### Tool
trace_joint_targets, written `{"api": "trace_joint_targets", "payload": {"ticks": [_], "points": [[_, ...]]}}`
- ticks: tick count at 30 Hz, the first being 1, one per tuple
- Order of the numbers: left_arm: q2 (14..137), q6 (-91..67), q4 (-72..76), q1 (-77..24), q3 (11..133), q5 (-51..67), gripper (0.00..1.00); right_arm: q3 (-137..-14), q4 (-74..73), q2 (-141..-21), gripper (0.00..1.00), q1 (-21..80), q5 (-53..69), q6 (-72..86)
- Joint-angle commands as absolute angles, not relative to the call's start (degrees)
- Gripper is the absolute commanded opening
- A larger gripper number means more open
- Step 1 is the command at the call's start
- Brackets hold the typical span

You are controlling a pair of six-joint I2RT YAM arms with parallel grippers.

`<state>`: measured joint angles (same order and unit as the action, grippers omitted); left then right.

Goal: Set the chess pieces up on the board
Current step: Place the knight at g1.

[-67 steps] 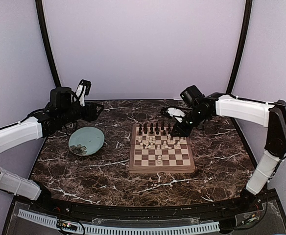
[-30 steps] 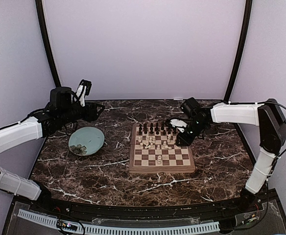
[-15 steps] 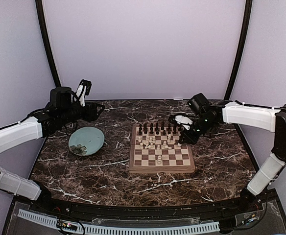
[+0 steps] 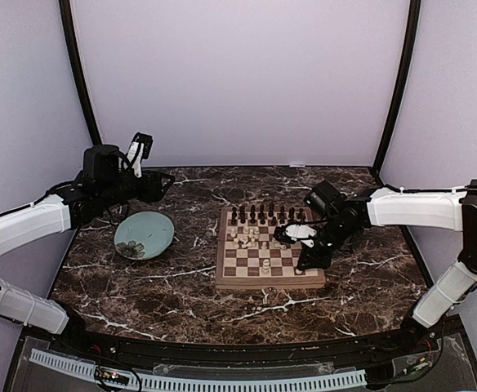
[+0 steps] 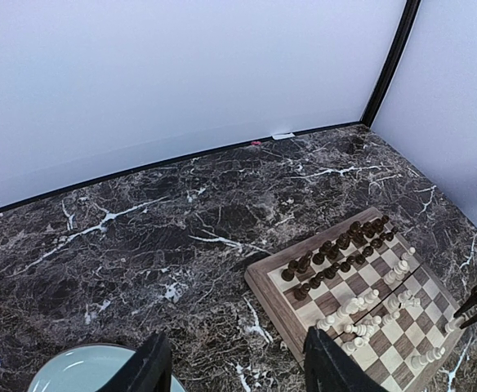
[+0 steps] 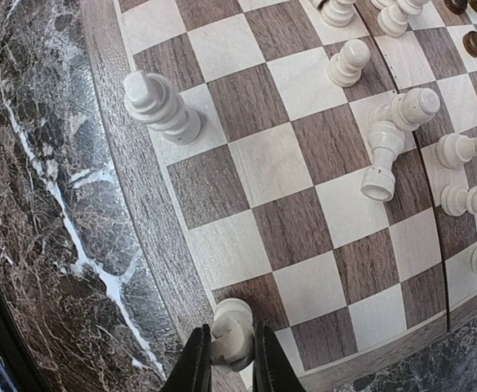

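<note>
We note: right gripper [image 6: 230,367] clamped on white piece [image 6: 232,331], board [image 6: 158,237] near right corner; left gripper [image 5: 238,371] part open, empty.

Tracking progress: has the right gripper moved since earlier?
Yes. The right gripper, holding a white piece, went from the board's far row toward its near right corner.

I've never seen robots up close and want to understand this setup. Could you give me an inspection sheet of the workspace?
Surface: dark marbled table.
Job's things: board right of centre; dark chess pieces along its far edge, white ones scattered mid-board.
Clutter: pale-teal plate, left.
Hands: left hand open, near the plate; right hand shut on a white piece by the board's right edge.
Cables: black cable by the left arm.
Surroundings: plain walls, black poles.
</note>
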<state>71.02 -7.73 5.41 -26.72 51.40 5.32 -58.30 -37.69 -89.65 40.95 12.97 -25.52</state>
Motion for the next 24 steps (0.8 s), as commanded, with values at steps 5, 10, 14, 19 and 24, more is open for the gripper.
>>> {"api": "trace_joint_targets", "payload": {"ticks": [5,10,14,19,24], "points": [[70.14,-7.06,4.82,-26.28,52.91,5.36,0.57,-58.52,-36.39,-89.78,0.13,41.87,10.84,-26.71],[70.29,-6.88,4.75,-26.25,53.03,5.32,0.57,-58.42,-36.41,-90.11,0.13,42.26,10.59,-26.90],[70.46,-6.90,4.74,-26.28,53.12,5.44,0.57,-58.24,-36.19,-90.33,0.16,42.43,10.22,-26.81],[70.49,-6.90,4.57,-26.19,53.26,5.56,0.57,-58.22,-35.96,-90.72,0.17,42.45,10.12,-26.83],[70.16,-6.77,4.66,-26.19,53.17,5.46,0.57,-58.54,-36.10,-90.96,0.17,42.54,10.88,-26.74]]}}
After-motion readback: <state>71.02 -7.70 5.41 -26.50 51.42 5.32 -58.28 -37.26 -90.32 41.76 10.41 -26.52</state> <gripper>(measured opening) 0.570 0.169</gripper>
